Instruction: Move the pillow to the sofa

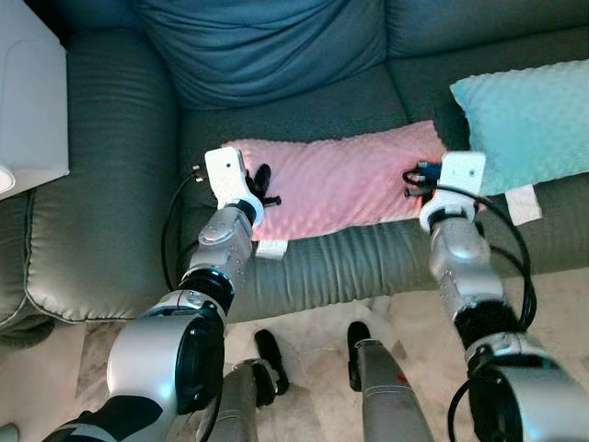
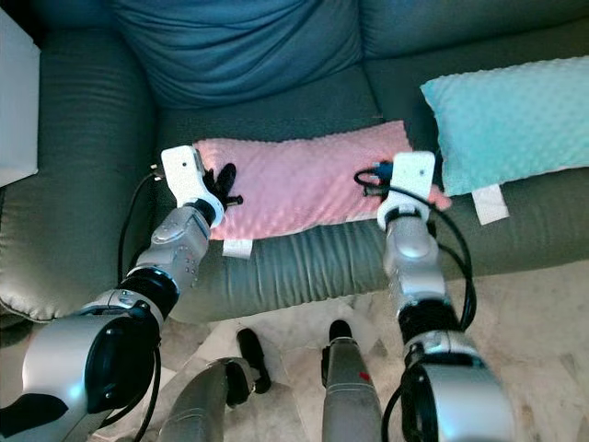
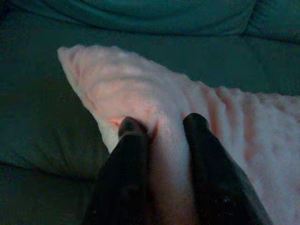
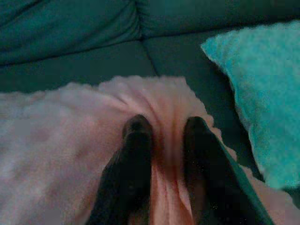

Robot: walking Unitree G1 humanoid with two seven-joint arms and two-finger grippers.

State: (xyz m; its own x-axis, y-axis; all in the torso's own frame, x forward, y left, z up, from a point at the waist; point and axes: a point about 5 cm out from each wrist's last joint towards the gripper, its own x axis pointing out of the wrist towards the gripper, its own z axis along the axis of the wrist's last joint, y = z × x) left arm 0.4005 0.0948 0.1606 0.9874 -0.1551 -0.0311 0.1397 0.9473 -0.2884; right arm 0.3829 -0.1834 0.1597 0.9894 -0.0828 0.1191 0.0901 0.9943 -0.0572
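Pink pillow (image 1: pixel 345 180) lying flat on sofa (image 1: pixel 110 184) seat, near front edge. Pinched at left end by left gripper (image 3: pixel 161 129), at right end by right gripper (image 4: pixel 166 129), fabric bunched between fingers. Teal pillow (image 1: pixel 529 120) just beside, rightward.

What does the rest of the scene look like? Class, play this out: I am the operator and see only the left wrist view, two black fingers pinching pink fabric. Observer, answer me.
Observer: The left gripper pinches one end of a pink pillow that lies on the sofa seat.
Operator: And the other end?
Observer: The right gripper pinches it there, with fabric bunched between its fingers.
Operator: Anything beside the pillow?
Observer: A teal pillow lies on the seat on the robot's right, close to the pink one's end.
Operator: Is the pink pillow lifted?
Observer: From the head views it appears to rest on the seat cushion.
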